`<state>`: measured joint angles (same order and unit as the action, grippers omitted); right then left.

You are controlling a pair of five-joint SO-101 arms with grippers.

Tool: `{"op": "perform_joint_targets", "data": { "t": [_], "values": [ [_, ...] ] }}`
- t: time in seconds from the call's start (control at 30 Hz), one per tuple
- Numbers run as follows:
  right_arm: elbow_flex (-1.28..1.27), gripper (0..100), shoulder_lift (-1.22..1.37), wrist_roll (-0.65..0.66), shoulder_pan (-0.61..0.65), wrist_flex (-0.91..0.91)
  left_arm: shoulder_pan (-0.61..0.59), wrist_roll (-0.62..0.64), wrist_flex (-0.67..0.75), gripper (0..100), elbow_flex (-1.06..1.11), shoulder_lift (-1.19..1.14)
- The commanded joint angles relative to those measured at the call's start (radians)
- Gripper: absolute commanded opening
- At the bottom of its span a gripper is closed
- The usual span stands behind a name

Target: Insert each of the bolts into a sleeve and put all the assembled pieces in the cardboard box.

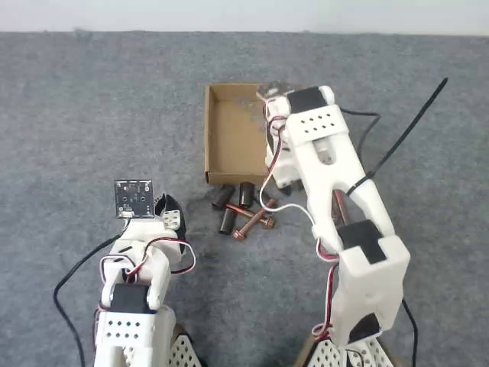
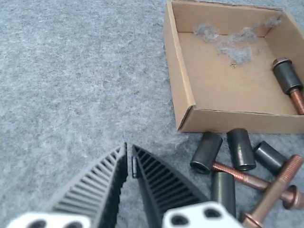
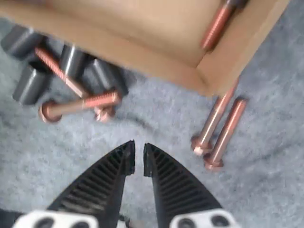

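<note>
1 assembled piece (image 2: 286, 78) lay inside the cardboard box (image 2: 176, 66), close to a side wall. Its long axis ran roughly along that wall, with the sleeve end toward the middle of the box. The bare copper shank pointed at the wall that faced the loose parts.

Just outside that wall, 4 loose sleeves (image 2: 206, 151) lay on their sides in a cluster on the grey carpet (image 2: 71, 71), fanned at different angles. 2 crossed bolts (image 2: 247, 178) lay among them, forming an X.

2 more bolts (image 3: 216, 118) lay side by side and parallel by a corner of the box. Their tips pointed toward that corner and their flanged heads away from it. That made 5 bolts and 5 sleeves, with 1 pair joined.

The left claw (image 2: 129, 153) hung over bare carpet near the cluster. It was closed to a thin slit and held nothing. The right claw (image 3: 138, 154) hung above the carpet between the cluster and the 2 parallel bolts. Its fingers were likewise nearly together and empty.

Some grey lint (image 2: 228, 40) sat on the box floor.
</note>
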<state>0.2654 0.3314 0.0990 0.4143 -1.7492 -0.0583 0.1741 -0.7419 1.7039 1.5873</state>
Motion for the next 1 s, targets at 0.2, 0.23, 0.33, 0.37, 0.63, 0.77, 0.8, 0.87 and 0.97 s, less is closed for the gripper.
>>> {"op": "perform_joint_targets", "data": {
  "t": [0.2, 0.23, 0.33, 0.37, 0.63, 0.77, 0.8, 0.87, 0.97],
  "values": [
    [-0.212, 0.9, -0.269, -0.181, 0.162, 0.14, 0.0, -0.008, -0.003, 1, -0.012, -0.017],
    [-0.216, 0.9, -0.283, -0.222, 0.179, 0.156, 0.0, -0.008, -0.003, 1, -0.012, -0.017],
    [-0.216, 0.9, -0.298, -0.308, 0.208, 0.186, 0.0, -0.008, -0.003, 1, -0.012, -0.017],
    [-0.218, 0.9, -0.294, -0.313, 0.209, 0.209, 0.0, -0.008, -0.003, 1, -0.012, -0.017],
    [-0.393, 1.0, -0.213, -0.322, 0.237, 0.561, 0.0, -0.008, -0.002, 1, -0.012, -0.017],
    [-0.428, 1.0, -0.223, -0.322, 0.286, 0.613, 0.002, -0.046, 0.0, 1, -0.012, -0.017],
    [-0.427, 1.1, -0.223, -0.33, 0.3, 0.615, 0.002, -0.052, 0.002, 1, -0.012, -0.017],
    [-0.431, 1.7, -0.216, -0.374, 0.332, 0.657, 0.002, -0.055, 0.002, 1, -0.012, -0.017],
    [-0.443, 7.3, -0.191, -0.442, 0.358, 0.716, 0.003, -0.055, 0.002, 1, -0.012, -0.017]
  ]
}}
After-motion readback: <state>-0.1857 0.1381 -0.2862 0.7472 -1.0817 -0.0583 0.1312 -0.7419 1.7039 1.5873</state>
